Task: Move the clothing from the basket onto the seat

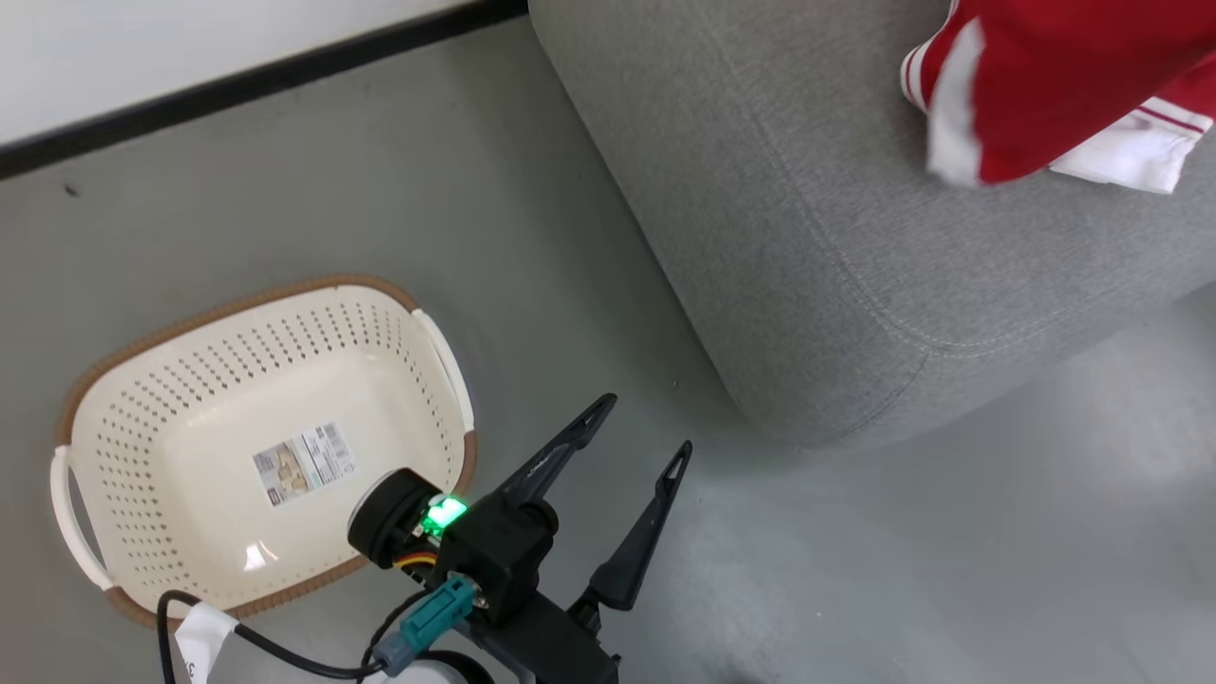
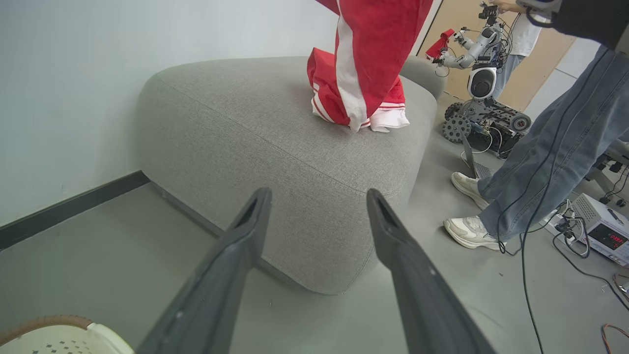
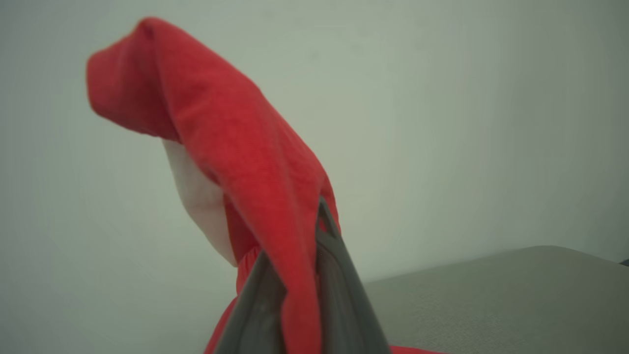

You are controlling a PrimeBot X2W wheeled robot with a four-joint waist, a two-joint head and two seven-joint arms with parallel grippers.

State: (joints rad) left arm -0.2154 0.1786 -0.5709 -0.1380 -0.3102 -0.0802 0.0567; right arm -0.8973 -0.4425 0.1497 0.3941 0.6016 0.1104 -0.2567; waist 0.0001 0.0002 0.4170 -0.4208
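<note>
The cream basket with a brown rim stands on the floor at the lower left, holding just its paper label. Beside its right handle my left gripper hovers open, fingers pointing toward the grey seat. In the left wrist view its two fingers frame the seat with nothing between them. Red and white clothing hangs over the seat's top right, its lower folds resting on the cushion. My right gripper is shut on a fold of the red clothing, lifted above the seat.
A black baseboard runs along the white wall behind the basket. In the left wrist view a person's legs and white shoes stand right of the seat, with cables, another wheeled robot and a bench power unit on the floor there.
</note>
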